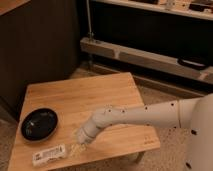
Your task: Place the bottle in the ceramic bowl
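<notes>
The white bottle (49, 155) lies on its side near the front left edge of the wooden table (100, 95), its dark label facing up. The black ceramic bowl (39, 123) sits on the table just behind it, with nothing inside. My gripper (75, 148) reaches down from the white arm (140, 116) toward the tabletop at the bottle's right end. It is open, with its pale fingers pointing down and left. Whether a finger touches the bottle I cannot tell.
The table's front edge runs close below the bottle and gripper. A dark wall panel stands behind the table at the left. A low metal shelf rail (145, 55) crosses the back right, above speckled floor.
</notes>
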Action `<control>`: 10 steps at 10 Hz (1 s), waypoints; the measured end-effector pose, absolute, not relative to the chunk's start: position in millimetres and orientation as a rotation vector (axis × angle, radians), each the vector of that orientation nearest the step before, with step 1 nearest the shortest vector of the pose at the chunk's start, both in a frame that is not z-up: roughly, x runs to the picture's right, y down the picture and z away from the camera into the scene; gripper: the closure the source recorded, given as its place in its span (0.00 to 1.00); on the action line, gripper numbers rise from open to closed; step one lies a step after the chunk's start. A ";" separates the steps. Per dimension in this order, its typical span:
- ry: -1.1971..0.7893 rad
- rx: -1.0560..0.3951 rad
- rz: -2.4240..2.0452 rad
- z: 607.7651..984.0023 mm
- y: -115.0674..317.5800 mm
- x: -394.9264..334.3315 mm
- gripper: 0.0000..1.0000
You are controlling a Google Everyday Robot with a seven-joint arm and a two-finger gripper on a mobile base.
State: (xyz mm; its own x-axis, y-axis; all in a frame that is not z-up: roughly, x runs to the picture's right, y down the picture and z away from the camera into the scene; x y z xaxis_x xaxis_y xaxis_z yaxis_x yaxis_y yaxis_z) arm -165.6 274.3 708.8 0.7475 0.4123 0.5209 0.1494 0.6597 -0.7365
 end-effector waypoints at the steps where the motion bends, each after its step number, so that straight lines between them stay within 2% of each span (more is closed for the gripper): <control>1: -0.729 -0.856 0.169 714.5 279.8 -163.2 0.35; 10: -0.726 -0.862 0.199 737.1 286.7 -166.7 0.35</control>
